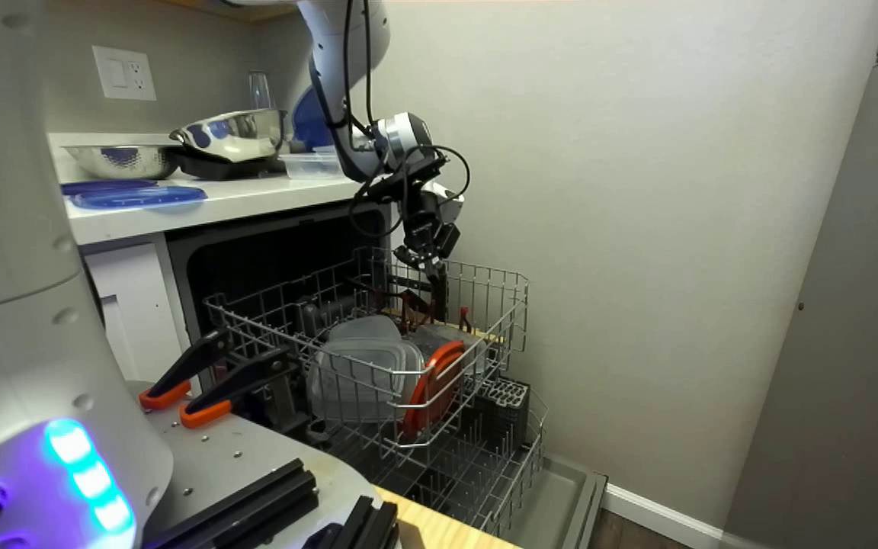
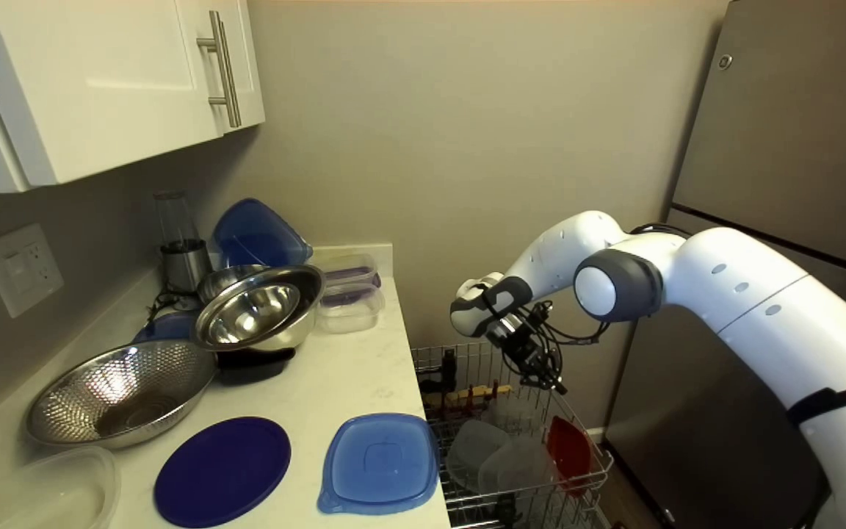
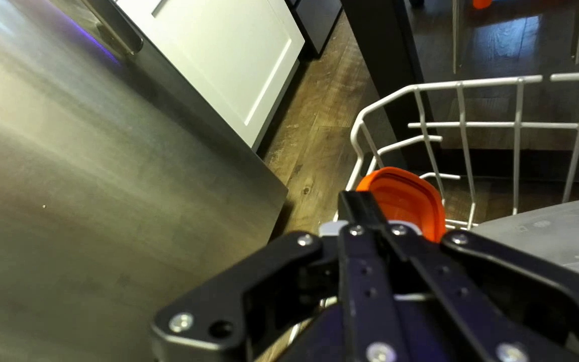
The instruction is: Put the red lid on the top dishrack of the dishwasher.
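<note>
Lower centre of the frame, in an exterior view: dishwasher (image 1: 279, 259), dark cavity. Top dishrack (image 1: 408, 373), grey wire with raised sides, standing out from the cavity; lower wire rack (image 1: 469, 476) beneath it.

Red lid (image 1: 437, 396), one, red-orange, roundish. Located inside the top dishrack, at a corner, on edge and tilted, just beside the wire side; visible in both exterior views. Whether it touches the wires cannot be told. Translucent plastic pieces (image 1: 366, 381), at least two, to its left in both exterior views. Small red items (image 1: 464, 319), farther up the frame within the top dishrack; kind unclear.

Gripper (image 3: 362, 206), one, black, lower centre of the wrist view; fingers pressed together at the tips, overlapping the red lid in the line of sight. Both exterior views show it above the top dishrack, apart from the red lid.

Worktop (image 2: 364, 375), white, lower left of the frame in an exterior view. Carries: one square blue lid (image 2: 380, 457); one round dark-blue lid (image 2: 222, 470); one textured steel bowl (image 2: 162, 367); nested steel bowls (image 2: 258, 312), tilted; clear plastic containers (image 2: 353, 316); one large blue lid (image 2: 250, 228), upright, toward the back.
</note>
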Robot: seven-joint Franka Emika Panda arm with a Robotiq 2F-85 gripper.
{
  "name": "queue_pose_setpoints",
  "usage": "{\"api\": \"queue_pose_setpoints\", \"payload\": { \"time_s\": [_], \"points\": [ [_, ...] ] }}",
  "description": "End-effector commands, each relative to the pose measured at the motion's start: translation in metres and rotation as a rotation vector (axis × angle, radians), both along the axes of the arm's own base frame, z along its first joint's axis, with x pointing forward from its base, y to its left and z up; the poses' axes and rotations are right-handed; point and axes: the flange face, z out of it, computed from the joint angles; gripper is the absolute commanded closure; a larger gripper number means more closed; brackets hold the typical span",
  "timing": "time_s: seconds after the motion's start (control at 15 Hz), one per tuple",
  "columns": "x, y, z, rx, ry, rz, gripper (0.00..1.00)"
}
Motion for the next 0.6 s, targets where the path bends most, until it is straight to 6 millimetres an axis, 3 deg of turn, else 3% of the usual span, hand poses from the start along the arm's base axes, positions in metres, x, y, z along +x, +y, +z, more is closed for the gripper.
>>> {"api": "queue_pose_setpoints", "payload": {
  "time_s": [0.0,0.53],
  "points": [
    [-0.005,0.001,0.023,0.079,-0.013,0.008,0.99],
    [-0.014,-0.003,0.037,0.078,-0.014,0.004,0.99]
  ]
}}
